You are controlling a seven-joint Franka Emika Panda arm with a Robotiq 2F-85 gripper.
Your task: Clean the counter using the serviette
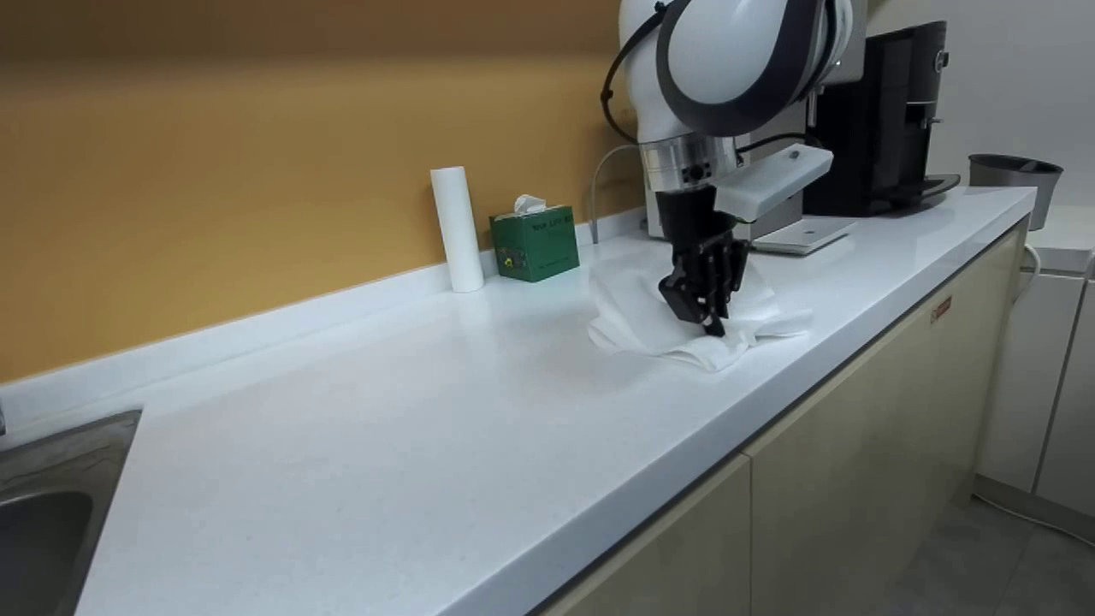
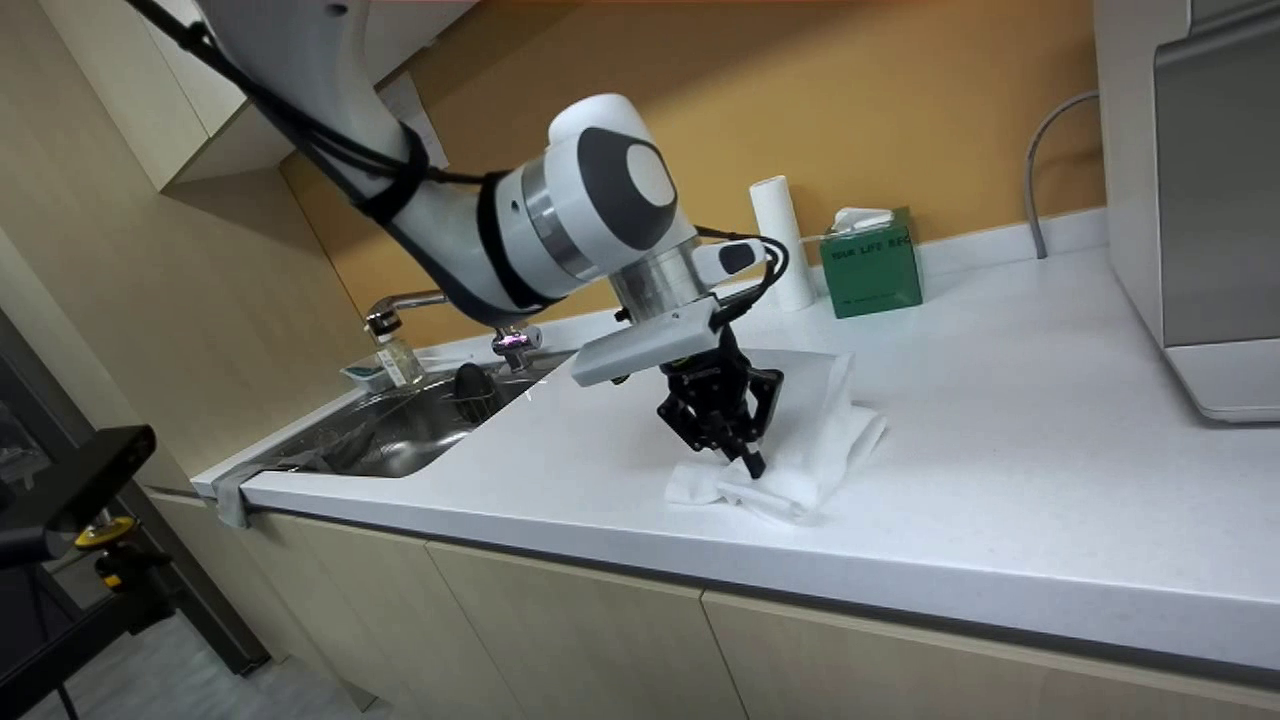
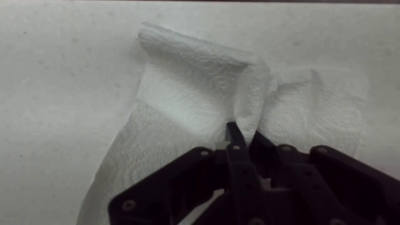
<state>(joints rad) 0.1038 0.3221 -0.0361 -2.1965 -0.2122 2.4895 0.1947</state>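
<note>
Along the back of the scene rises an ochre wall (image 1: 257,214), and before it stretches a long white counter (image 1: 359,462). Pale cupboard doors (image 1: 855,411) line the front below its overhanging edge. Above the counter leans the white and grey arm (image 2: 455,235), its last section angled down toward the surface. Set into the counter, in both exterior views, is a steel sink (image 1: 68,458). A tall black machine (image 1: 873,128) stands toward the opposite end in an exterior view.

White and rumpled, the serviette (image 2: 825,440) lies on the counter between the sink and the machine, directly under the arm, with several of its folds turned over. Near the wall sits a green tissue box (image 1: 539,244) with a white tissue (image 1: 529,204) poking out of its top. Just beside the box, on the sink side, a slim white roll (image 1: 458,231) stands on end.

Black and pointing downward, the gripper (image 3: 245,132) is clenched on the serviette, its tips low at the counter. The wrist view is dim and the black parts run together there, yet a narrow ridge of the serviette appears to be nipped between the two fingertips (image 3: 235,133), while the rest of the sheet spreads out around them on the counter.
</note>
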